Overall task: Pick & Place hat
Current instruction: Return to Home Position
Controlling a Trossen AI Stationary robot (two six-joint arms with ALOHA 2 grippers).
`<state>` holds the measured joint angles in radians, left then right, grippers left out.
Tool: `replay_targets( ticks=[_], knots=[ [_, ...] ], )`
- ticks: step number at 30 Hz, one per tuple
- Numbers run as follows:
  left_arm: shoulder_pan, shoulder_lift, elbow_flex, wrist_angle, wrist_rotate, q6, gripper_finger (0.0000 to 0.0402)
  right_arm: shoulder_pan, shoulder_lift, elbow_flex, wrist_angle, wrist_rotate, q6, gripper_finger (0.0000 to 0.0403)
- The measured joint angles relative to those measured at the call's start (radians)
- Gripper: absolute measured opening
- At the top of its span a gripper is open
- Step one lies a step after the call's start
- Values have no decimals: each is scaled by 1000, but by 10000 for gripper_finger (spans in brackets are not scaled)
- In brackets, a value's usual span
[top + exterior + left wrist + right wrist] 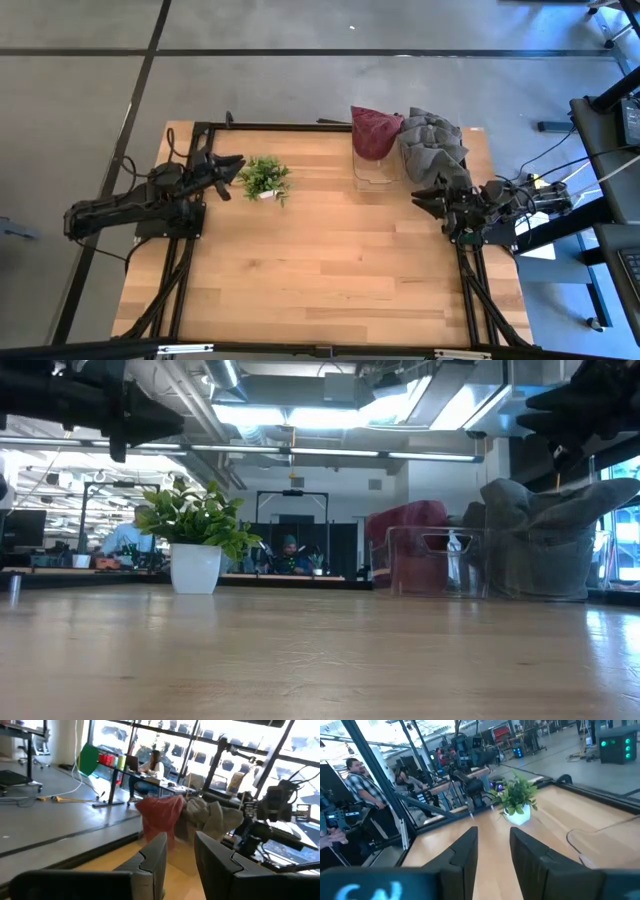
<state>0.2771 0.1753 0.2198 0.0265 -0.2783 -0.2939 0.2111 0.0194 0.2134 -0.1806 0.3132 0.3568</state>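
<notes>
The red cap [374, 132] sits in a clear bin [377, 175] at the counter's [320, 260] upper right, gray cap [433, 142] beside it; left tool [236, 163] and right tool [420, 198] both released, empty, at mid-left and mid-right.

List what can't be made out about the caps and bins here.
- What lies under the gray cap: in the high and low views, its cloth covers everything beneath.
- Number of gray caps: the heap's folds merge in the high view.
- Red cap brim: hidden by its own folds in every view.
- Left bin far wall: the red cap covers it in the high view.
</notes>
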Motion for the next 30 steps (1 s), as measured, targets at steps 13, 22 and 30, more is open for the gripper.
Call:
replay_targets(
  ticks=[13,22,30],
  knots=[
    [0,-151,-119,-30,-42,-26,95,3,-18,-43,68,-15,-37,115],
    [0,-175,-178,-23,-45,-55,95,3,-18,-135,234,-30,-76,115],
    [0,-175,-192,-21,-42,-59,95,3,-17,-207,381,-53,-104,115]
  ],
)
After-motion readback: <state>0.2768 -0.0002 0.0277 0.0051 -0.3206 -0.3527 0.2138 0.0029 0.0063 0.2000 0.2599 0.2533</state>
